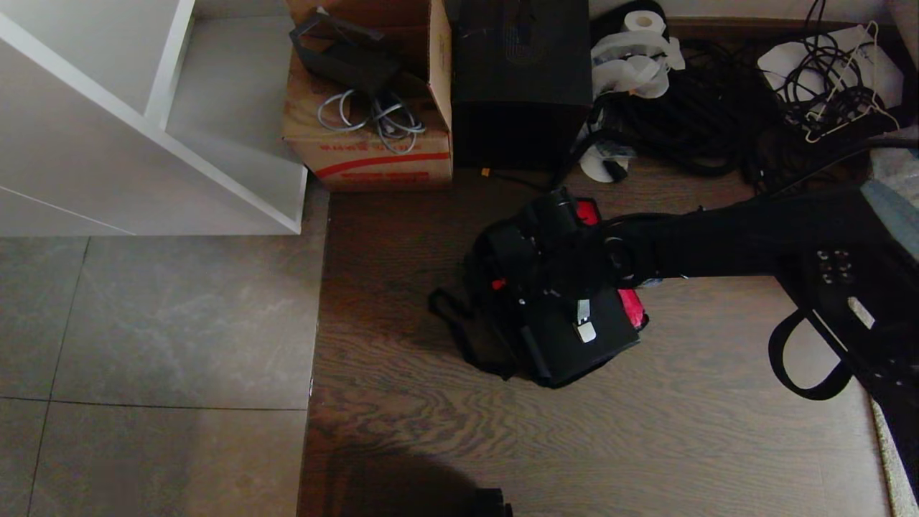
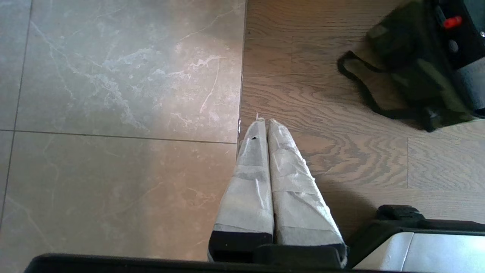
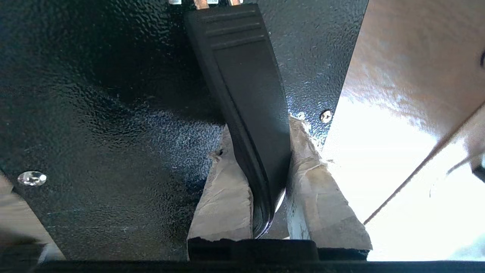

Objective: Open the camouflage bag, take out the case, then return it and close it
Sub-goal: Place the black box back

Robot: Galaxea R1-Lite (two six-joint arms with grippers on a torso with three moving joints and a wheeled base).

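The black case [image 1: 574, 345] sits tilted in the mouth of the open camouflage bag [image 1: 492, 352] on the wood floor, and how deep it sits is hidden. The bag's red lid lining [image 1: 632, 304] shows behind the case. My right gripper [image 3: 261, 127] comes in from the right and is shut on the case's black handle [image 3: 242, 76], one taped finger on each side. A silver handle end [image 1: 586, 329] shows on the case top. My left gripper [image 2: 264, 122] is shut and empty, parked over the seam between tile and wood. From there the bag [image 2: 413, 72] lies off to one side.
A brown cardboard box [image 1: 373, 154] with cables and a taller black box [image 1: 520, 79] stand behind the bag. Tangled black cables [image 1: 703, 122] fill the back right. A white cabinet [image 1: 143, 143] stands at the left. The bag's black strap [image 1: 449, 312] lies on the floor.
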